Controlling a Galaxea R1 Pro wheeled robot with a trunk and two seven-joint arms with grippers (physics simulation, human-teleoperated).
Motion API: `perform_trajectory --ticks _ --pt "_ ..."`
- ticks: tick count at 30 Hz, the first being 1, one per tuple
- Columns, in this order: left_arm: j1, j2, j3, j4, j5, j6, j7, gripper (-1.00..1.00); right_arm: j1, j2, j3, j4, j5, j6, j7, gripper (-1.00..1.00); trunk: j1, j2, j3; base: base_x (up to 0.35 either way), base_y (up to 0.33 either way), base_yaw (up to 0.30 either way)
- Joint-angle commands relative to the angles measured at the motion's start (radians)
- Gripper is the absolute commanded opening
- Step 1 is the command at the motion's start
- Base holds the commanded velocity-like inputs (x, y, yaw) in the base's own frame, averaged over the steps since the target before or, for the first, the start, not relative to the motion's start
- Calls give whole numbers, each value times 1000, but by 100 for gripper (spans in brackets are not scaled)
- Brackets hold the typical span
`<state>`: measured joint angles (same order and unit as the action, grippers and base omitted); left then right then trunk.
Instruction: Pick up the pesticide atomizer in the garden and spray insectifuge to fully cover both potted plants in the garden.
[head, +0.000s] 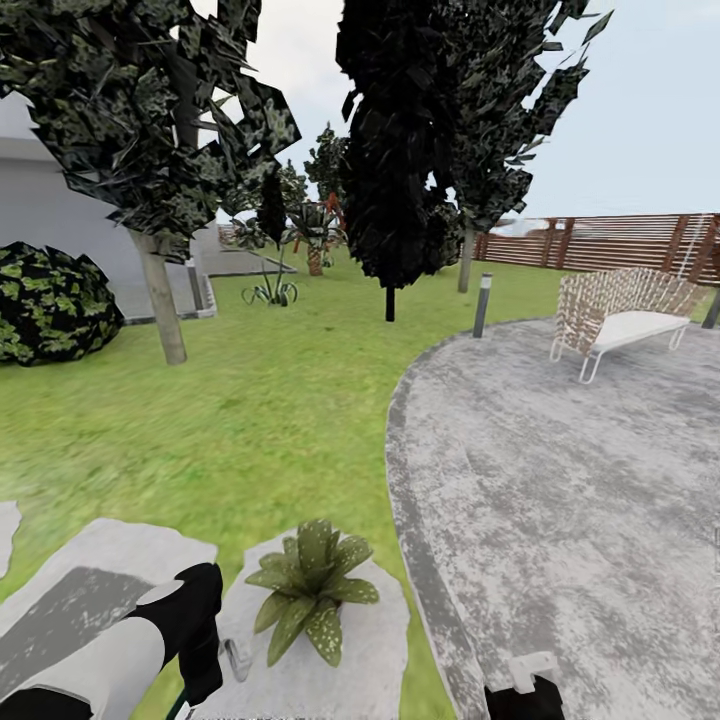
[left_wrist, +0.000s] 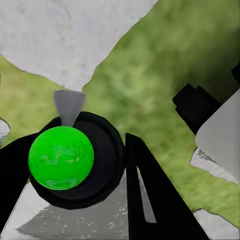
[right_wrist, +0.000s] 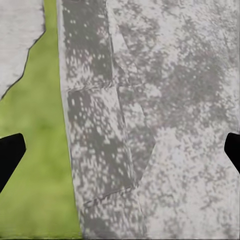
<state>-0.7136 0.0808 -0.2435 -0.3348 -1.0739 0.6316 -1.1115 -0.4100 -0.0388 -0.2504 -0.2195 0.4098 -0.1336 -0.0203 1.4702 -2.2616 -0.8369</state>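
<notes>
My left arm (head: 95, 655) comes in from 7 o'clock in head view, white forearm, black wrist, left gripper (head: 200, 650) pointed down. Left wrist view: black fingers (left_wrist: 150, 195) closed around an object. Right gripper (head: 527, 685) low at 5 o'clock; right wrist view shows its fingers (right_wrist: 10, 155) spread wide, holding nothing.

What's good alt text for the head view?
A potted plant sits on a pale stepping stone just ahead, with the left hand beside it. Green lawn with dark trees stretches behind; a grey patio holds a white bench.
</notes>
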Motion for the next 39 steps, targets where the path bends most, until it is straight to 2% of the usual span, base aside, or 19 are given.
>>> perform_trajectory --ticks 1,7,13,18,20,25,39 --pt "0 0 -1 -3 -3 8 -6 -100 -1 0 -7 2 10 -4 -2 100 -1 0 -1 -153 274 -277" --pt "5 -1 -4 1 -3 6 -4 -100 -1 0 -7 2 10 -4 -2 100 -1 0 -1 -25 232 -262" --pt "5 1 -4 6 -3 2 1 -100 -1 0 -6 2 10 -4 -2 100 -1 0 -1 9 16 -30" --pt "9 6 0 11 2 -1 65 -100 -1 0 -6 2 10 -4 -2 100 -1 0 -1 0 0 -1" --pt "9 4 3 6 14 -1 79 -100 -1 0 -6 2 10 -4 -2 100 -1 0 -1 0 0 0" --pt "10 0 6 1 23 0 85 -100 -1 0 -6 2 10 -4 -2 100 -1 0 -1 0 23 -4" --pt "15 -4 5 11 25 -1 98 -100 -1 0 -6 2 10 -5 -2 100 -1 0 6 -65 220 -167"
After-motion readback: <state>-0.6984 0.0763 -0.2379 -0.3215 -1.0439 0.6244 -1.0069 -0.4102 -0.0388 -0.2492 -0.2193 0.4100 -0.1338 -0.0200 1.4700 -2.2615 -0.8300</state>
